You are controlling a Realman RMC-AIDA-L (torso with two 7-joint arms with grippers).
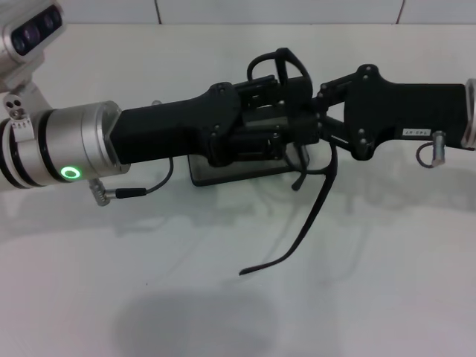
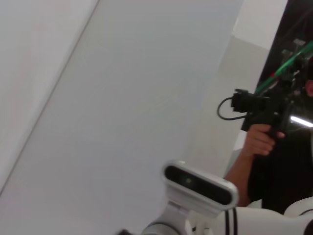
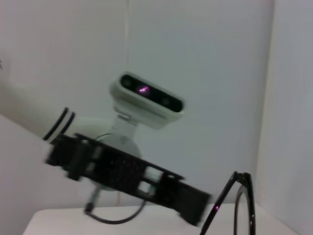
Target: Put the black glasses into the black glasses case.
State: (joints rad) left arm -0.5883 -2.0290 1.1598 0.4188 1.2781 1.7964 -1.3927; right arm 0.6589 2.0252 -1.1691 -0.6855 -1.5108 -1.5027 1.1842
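The black glasses [image 1: 321, 195] hang in the air at the middle of the head view. Their frame loops up above the grippers and one long temple arm dangles down toward the table. My left gripper [image 1: 297, 111] reaches in from the left and is open at the glasses' frame. My right gripper [image 1: 321, 115] comes in from the right and meets the left one tip to tip at the glasses. The black glasses case [image 1: 223, 172] lies open on the table under the left gripper, mostly hidden by it. The right wrist view shows the glasses [image 3: 243, 196] and the left gripper [image 3: 190, 208].
The white table [image 1: 372, 297] extends on all sides of the case. A cable [image 1: 149, 186] hangs from my left wrist well above the table. A person's hand [image 2: 259, 139] holding a black device shows far off in the left wrist view.
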